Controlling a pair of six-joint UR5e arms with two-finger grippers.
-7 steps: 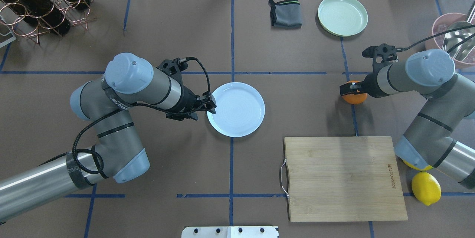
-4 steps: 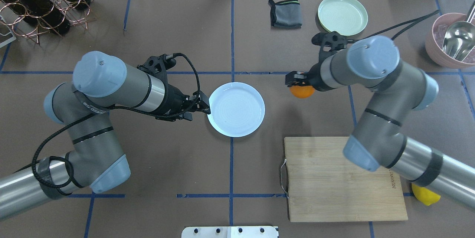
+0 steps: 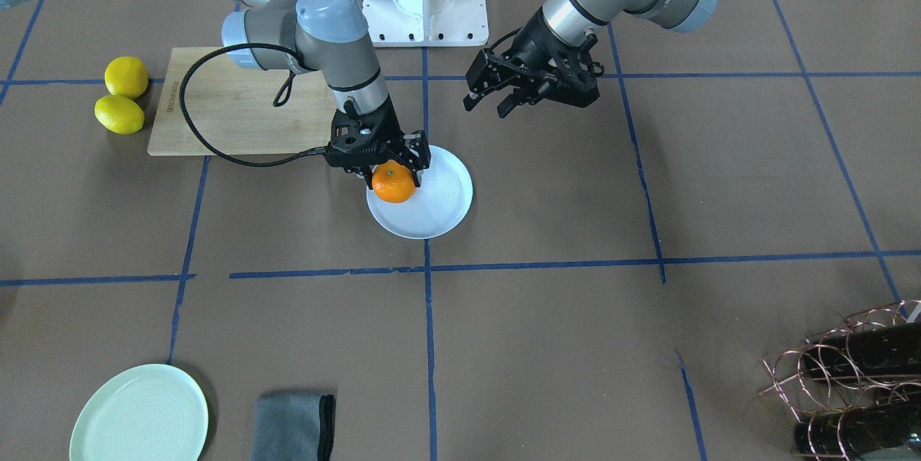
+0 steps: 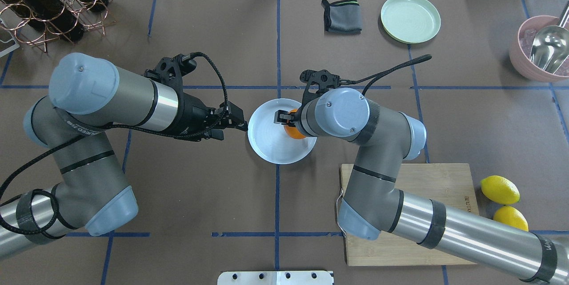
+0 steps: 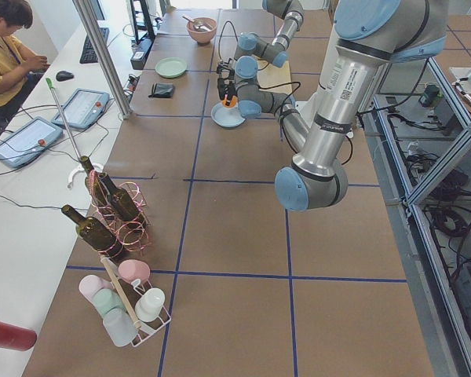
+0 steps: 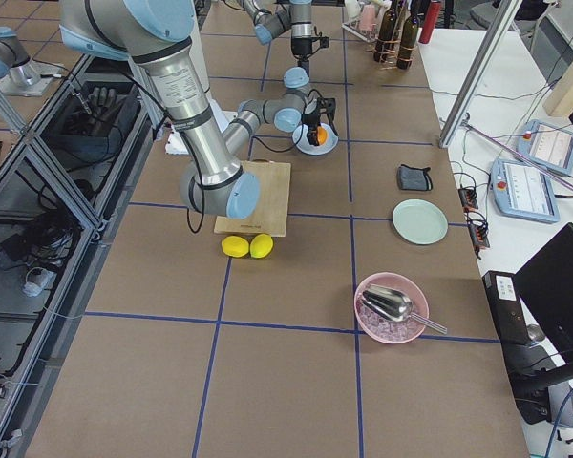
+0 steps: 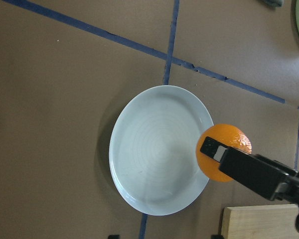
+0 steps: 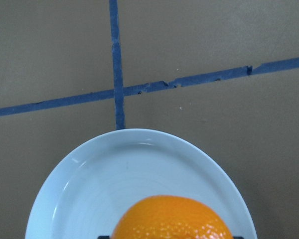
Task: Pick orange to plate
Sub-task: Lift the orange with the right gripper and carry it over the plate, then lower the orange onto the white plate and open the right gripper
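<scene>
The orange (image 3: 393, 185) is held in my right gripper (image 3: 391, 167), whose fingers are shut on its two sides. It hangs over the edge of the glossy white plate (image 3: 439, 206); I cannot tell whether it touches the plate. In the overhead view the orange (image 4: 290, 131) is mostly hidden under my right wrist, over the plate's (image 4: 269, 145) right part. The left wrist view shows the orange (image 7: 226, 147) over the plate's (image 7: 154, 149) rim. My left gripper (image 4: 240, 126) is open and empty, just left of the plate and apart from it.
A bamboo cutting board (image 4: 413, 196) lies under my right forearm, with two lemons (image 4: 500, 189) to its right. A mint plate (image 4: 410, 18), a grey cloth (image 4: 341, 16) and a pink bowl with a scoop (image 4: 540, 47) stand at the back right. A wine rack (image 4: 44, 0) is back left.
My right arm carried the orange leftward from the table's right side to over the white plate. The left gripper rose, staying near the plate's left rim.
</scene>
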